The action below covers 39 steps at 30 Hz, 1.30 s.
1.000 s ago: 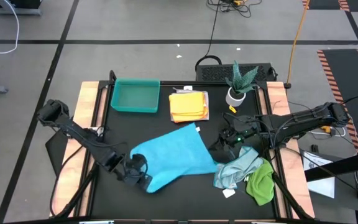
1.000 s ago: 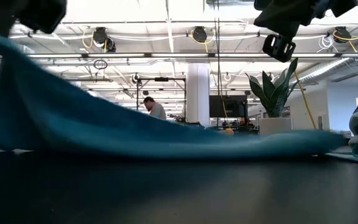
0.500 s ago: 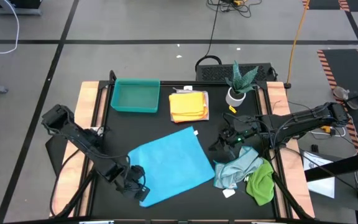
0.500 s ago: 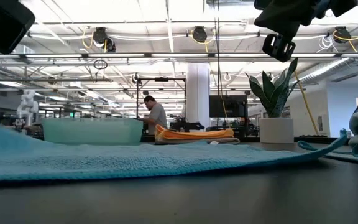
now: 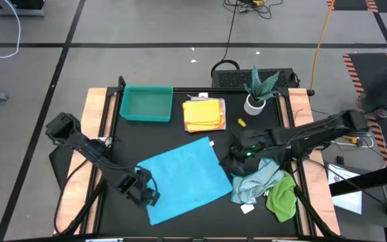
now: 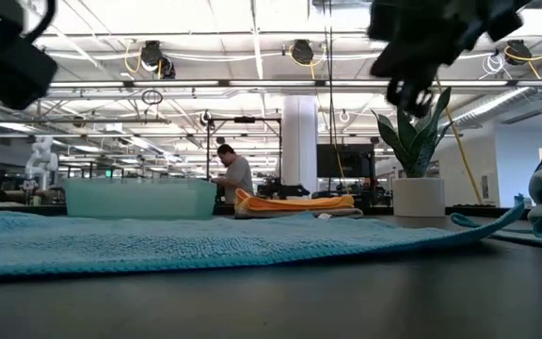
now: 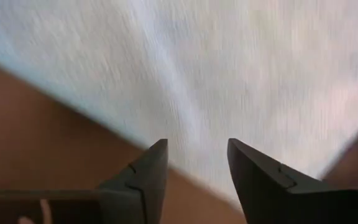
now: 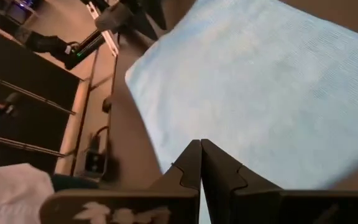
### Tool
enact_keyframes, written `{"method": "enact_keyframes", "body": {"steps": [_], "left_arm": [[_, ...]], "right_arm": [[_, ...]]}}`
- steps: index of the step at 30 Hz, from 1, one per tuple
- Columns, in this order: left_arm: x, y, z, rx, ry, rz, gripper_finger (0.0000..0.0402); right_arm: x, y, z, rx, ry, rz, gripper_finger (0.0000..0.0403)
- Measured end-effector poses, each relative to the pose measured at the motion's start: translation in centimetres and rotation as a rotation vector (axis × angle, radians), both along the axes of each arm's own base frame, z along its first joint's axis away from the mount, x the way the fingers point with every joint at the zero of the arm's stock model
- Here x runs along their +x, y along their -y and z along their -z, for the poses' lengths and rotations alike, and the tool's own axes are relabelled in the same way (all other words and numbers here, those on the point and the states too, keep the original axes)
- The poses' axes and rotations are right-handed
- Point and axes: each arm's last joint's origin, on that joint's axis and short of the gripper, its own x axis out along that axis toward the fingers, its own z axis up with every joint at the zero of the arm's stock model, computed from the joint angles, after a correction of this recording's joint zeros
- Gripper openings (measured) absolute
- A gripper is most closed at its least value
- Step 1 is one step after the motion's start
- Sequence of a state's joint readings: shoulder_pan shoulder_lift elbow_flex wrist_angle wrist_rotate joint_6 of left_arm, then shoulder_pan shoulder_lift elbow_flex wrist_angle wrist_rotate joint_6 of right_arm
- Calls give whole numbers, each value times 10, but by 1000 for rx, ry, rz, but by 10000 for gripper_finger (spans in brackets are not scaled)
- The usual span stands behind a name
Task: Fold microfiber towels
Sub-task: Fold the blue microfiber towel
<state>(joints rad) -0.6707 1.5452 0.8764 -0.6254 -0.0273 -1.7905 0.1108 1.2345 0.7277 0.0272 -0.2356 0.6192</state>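
Two grippers were over the black table (image 5: 200, 175). The left gripper (image 5: 148, 191) stood at the near left edge of the bright blue towel (image 5: 188, 176), its fingers (image 7: 148, 180) parted with a clear gap between them and nothing held; in the left wrist view the cloth lay just beyond the fingertips. The right gripper (image 5: 232, 156) hung above the table at the towel's right-hand corner, its two fingers (image 8: 185, 171) pressed together with nothing between them.

The bright blue towel lay spread flat as a single layer in the middle of the table, one corner pointing toward the far side. In the low view its surface ran level across the tabletop, with the right end slightly raised.

The yellow-orange towel (image 5: 203, 113) sat folded near the far edge, just beside the teal tray (image 5: 146, 103). The pale blue towel (image 5: 252, 180) and the green towel (image 5: 281, 197) lay crumpled together at the near right corner, touching each other. A potted plant (image 5: 257, 91) stood at the far right. A person (image 6: 236, 175) was visible in the room behind the table.
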Motion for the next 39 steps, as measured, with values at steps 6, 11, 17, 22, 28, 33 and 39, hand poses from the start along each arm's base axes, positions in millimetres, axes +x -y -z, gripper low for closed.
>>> {"method": "enact_keyframes", "body": {"steps": [6, 11, 17, 22, 28, 33, 39], "left_arm": [[14, -25, 0, 180, 93, -113, 165], [24, -42, -1, 261, 123, -125, 151], [29, -51, -3, 285, 141, -88, 149], [27, -55, -18, 324, 177, -85, 149], [19, -61, -41, 383, 223, -104, 149], [11, -67, -51, 429, 249, -120, 149], [8, -70, -57, 465, 284, -135, 149]], "right_arm": [[54, 2, 29, -38, 50, 0, 0], [91, 5, 51, -150, -133, -64, 0], [126, 5, 51, -358, -268, -177, 0], [138, 17, 57, -517, -320, -206, 0], [135, 45, 61, -630, -366, -173, 0], [135, 64, 61, -615, -374, -119, 0], [135, 65, 62, -605, -369, -106, 0]]}}
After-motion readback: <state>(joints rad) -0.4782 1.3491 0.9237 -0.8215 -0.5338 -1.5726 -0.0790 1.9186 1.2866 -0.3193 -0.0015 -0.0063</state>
